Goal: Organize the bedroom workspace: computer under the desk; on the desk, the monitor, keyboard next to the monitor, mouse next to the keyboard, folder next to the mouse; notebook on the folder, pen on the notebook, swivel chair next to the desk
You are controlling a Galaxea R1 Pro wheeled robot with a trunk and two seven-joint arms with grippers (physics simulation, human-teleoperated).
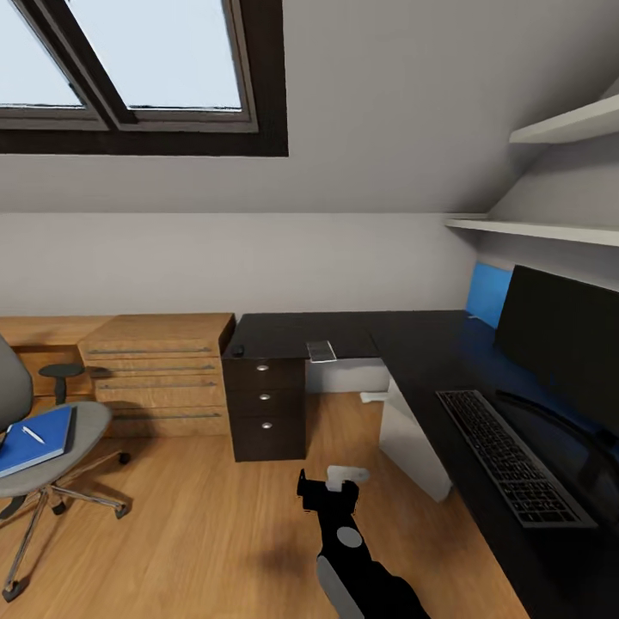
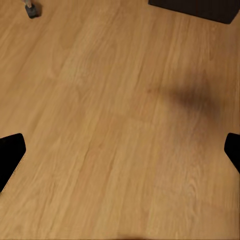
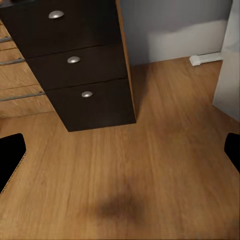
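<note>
Transit step: both jaws released and empty over floor, next roll forward to far end of desk by dark drawers and grab mouse.

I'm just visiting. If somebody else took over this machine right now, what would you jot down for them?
Left end effector and right end effector: open, empty, above the wood floor.
Black flat monitor and dark slim keyboard sit together on the glossy black desk; small black mouse and small thin notebook lie at its other end.
Bright blue folder, pen on it, is on the grey swivel chair.
To do: mouse, folder, notebook, pen, chair.
</note>
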